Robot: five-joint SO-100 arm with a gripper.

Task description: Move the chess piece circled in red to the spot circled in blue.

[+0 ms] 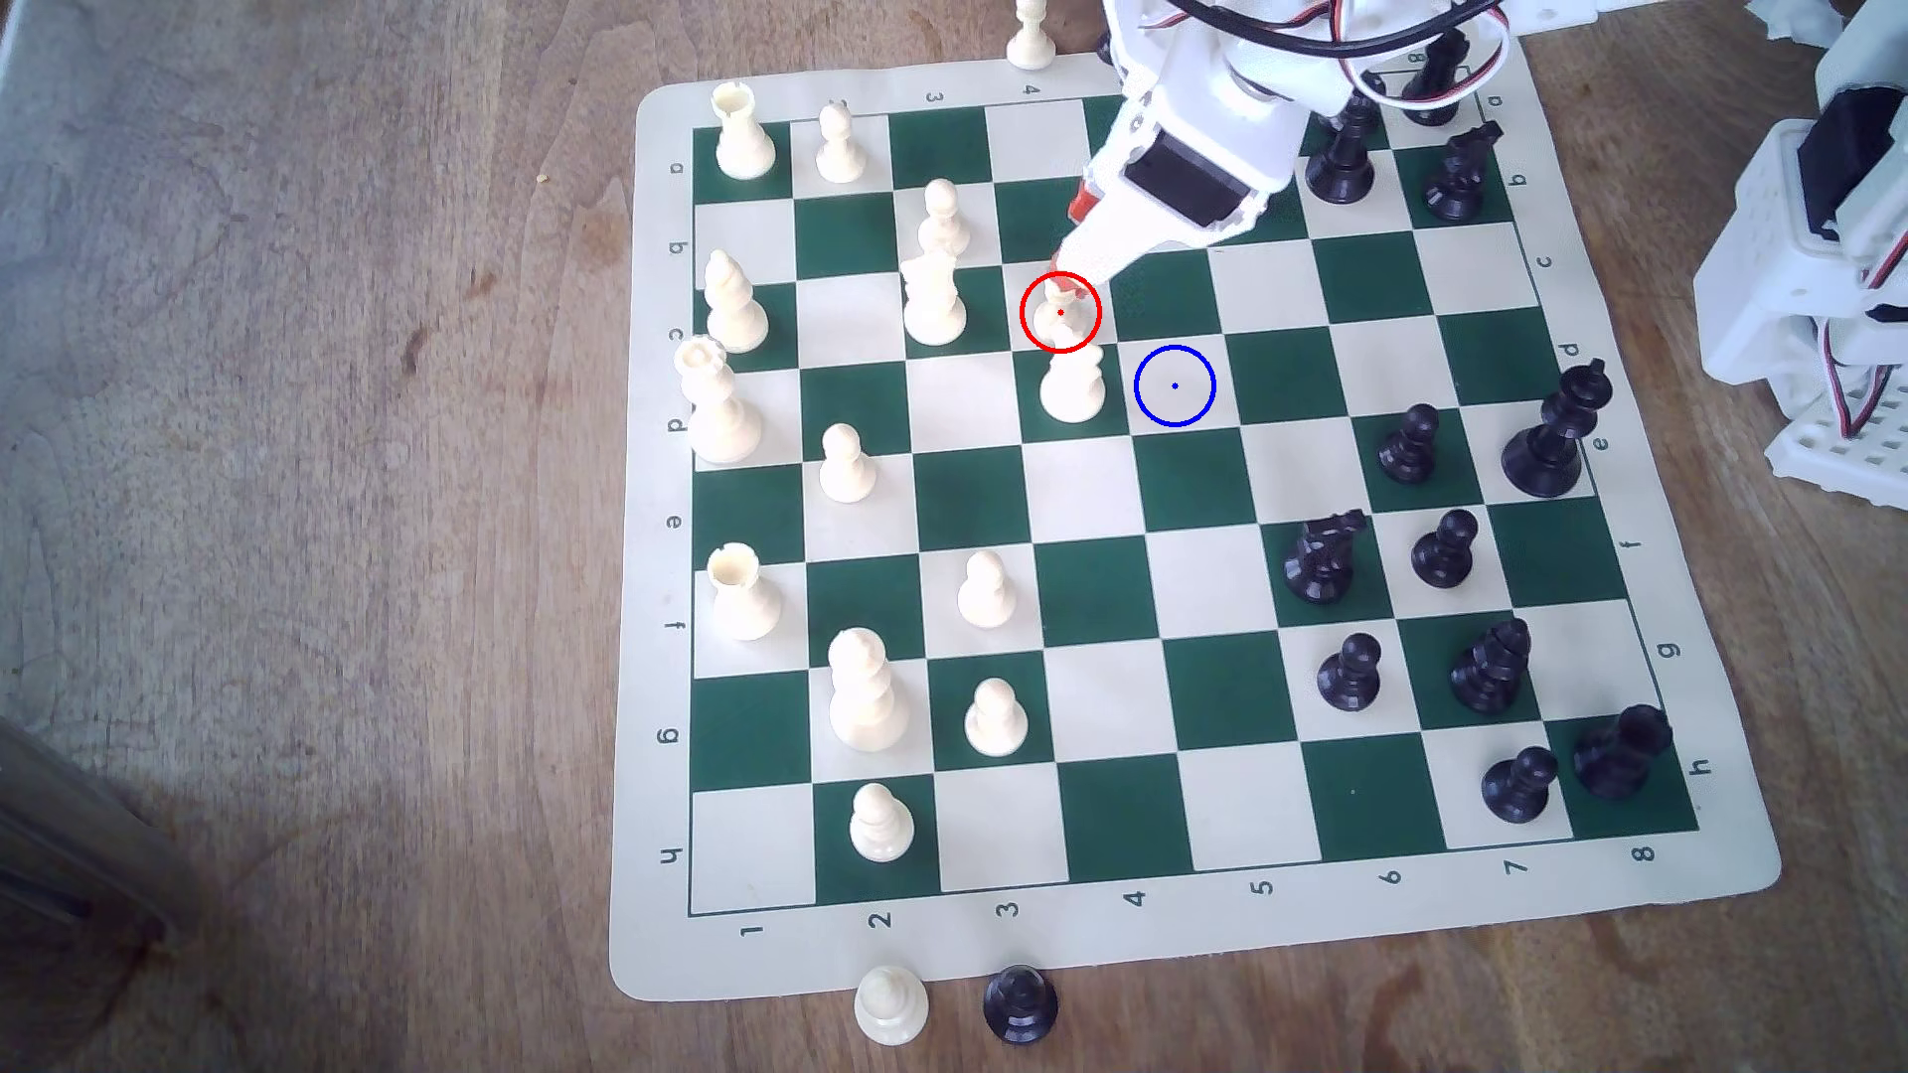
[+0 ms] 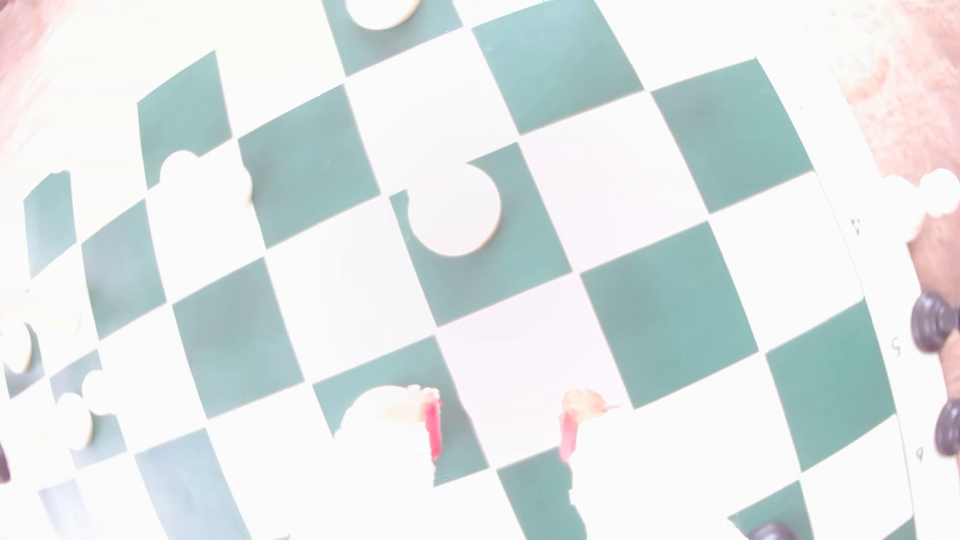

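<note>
gripper (image 2: 501,426) jaws parted — empty, above pawn (image 1: 1060,318)

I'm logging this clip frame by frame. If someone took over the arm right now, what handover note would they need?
Pincer: open, with its red-padded fingers apart, low over the red-circled pawn. The wrist view is too washed out to show any contact.
Pawn: standing upright on its cream square, not lifted.
Blue-circled spot: bare. It is the diagonally adjacent square toward the exterior view's right, next to another cream piece.
Done: approach only.
Left: close on the pawn, lift it, carry it to the blue spot and release.
</note>
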